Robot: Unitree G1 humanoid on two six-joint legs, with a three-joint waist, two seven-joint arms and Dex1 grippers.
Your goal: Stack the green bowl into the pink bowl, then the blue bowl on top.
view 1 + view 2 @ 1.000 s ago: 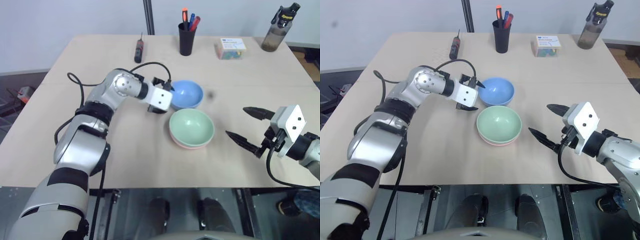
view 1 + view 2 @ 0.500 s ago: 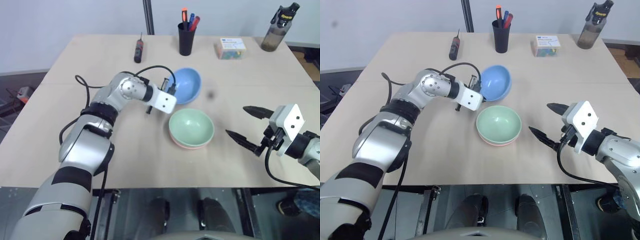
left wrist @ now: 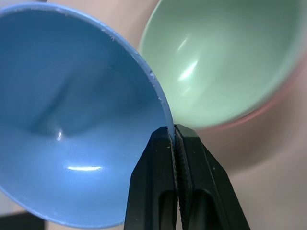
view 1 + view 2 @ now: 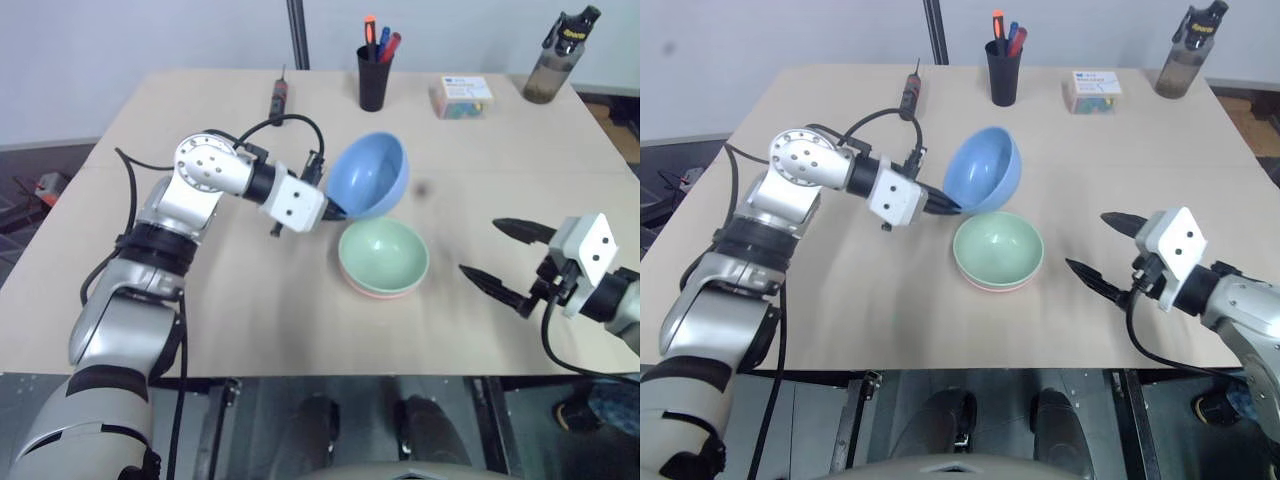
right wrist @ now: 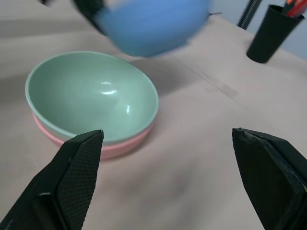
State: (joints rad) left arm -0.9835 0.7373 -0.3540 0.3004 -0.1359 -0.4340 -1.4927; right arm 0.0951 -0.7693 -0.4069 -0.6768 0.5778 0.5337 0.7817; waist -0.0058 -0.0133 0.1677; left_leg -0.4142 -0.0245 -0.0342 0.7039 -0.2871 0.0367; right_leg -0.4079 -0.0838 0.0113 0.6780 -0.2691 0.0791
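The table (image 4: 200,300) carries the pink bowl (image 4: 383,291) and a pen cup (image 4: 373,80).

3 bowls (blue bowl (image 4: 368,176), green bowl (image 4: 384,254), pink bowl (image 4: 380,291)), 1 pen cup (image 4: 373,78), 1 bottle (image 4: 556,57), 1 box (image 4: 461,97), 1 screwdriver (image 4: 278,99)

The round sky-blue plastic bowl (image 3: 72,110) has a smooth, glossy inside with soft highlights. The round mint-green plastic bowl (image 5: 91,96) is equally smooth and shiny, and so is the round salmon-pink plastic bowl (image 5: 122,143) showing beneath its rim. The pale beige worktop (image 4: 250,300) looks matt and even, like laminate. The left gripper (image 3: 175,132) has matt black fingers (image 3: 204,191) with finely ribbed inner faces; the right gripper's (image 5: 168,143) black fingers (image 5: 76,177) carry a fine cross-hatched texture.
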